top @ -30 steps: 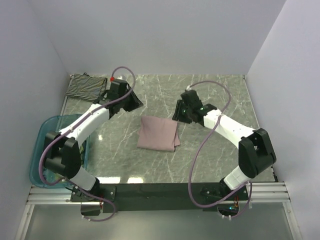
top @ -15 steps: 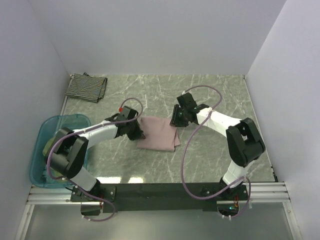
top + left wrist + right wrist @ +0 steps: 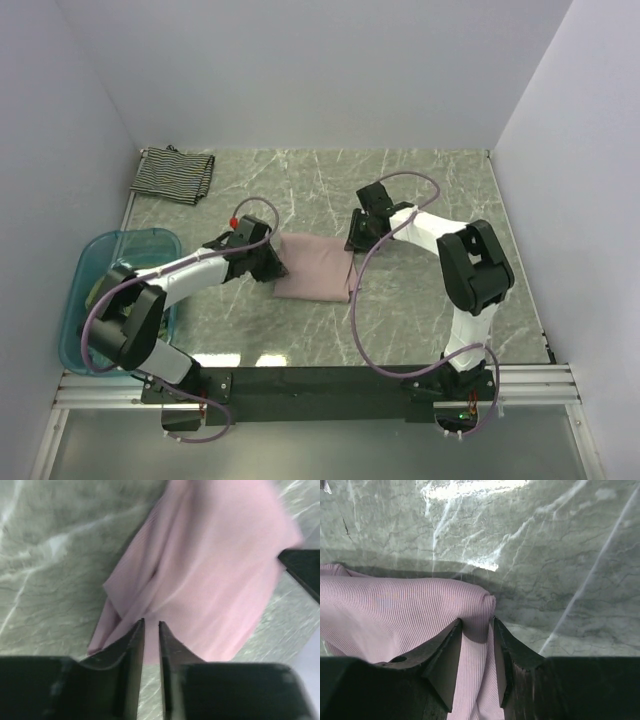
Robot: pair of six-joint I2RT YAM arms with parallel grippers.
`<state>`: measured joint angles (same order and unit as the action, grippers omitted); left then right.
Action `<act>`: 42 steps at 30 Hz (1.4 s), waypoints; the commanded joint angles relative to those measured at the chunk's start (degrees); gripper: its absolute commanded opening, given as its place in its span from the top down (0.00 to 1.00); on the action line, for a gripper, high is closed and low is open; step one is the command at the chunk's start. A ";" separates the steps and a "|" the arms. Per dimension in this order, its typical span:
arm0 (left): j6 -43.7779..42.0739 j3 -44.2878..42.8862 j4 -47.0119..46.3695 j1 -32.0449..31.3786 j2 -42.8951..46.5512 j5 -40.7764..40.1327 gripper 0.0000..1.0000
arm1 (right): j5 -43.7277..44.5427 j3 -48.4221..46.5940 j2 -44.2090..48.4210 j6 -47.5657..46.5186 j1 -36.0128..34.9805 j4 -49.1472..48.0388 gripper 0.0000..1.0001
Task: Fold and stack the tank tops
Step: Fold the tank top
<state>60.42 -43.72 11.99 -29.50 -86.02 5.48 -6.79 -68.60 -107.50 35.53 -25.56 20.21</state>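
Left gripper (image 3: pixel 150 624), right gripper (image 3: pixel 477 623) clamp pink tank top (image 3: pixel 315 268), opposite edges; striped top (image 3: pixel 172 176) far

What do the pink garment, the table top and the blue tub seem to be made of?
Pink tank top: soft knit cloth, matte; fine ribs and limp folds show in the right wrist view.
Table top: grey-green marble look with white veins, slightly glossy; real stone or printed laminate, I cannot tell.
Blue tub: probably plastic, translucent and smooth.

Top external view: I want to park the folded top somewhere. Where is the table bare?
Bare: far strip from the striped tank top to the right wall; near strip between the pink tank top and arm bases. Crowded: centre, left claw and right claw on it.
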 commanded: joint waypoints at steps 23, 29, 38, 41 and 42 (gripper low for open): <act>17.59 10.32 6.92 -5.73 25.54 -1.87 0.41 | 9.94 -9.70 2.58 -13.46 -5.64 3.69 0.56; 21.75 10.59 0.94 -15.58 17.48 -0.73 0.54 | 13.19 -17.96 -4.55 -14.44 -5.64 4.14 0.56; 19.74 7.34 -3.20 -17.35 6.13 -2.04 0.53 | 11.10 -24.48 -12.55 -14.79 -7.04 7.56 0.56; 18.59 7.51 -3.99 -15.34 4.38 -1.44 0.54 | 11.44 -25.09 -13.69 -14.09 -8.27 10.19 0.56; 18.24 7.60 -4.08 -13.76 4.11 -1.52 0.55 | 12.05 -24.92 -14.05 -13.74 -8.54 10.64 0.56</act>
<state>79.15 -34.44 10.66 -45.80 -80.88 4.82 4.64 -91.18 -120.55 21.58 -32.42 27.51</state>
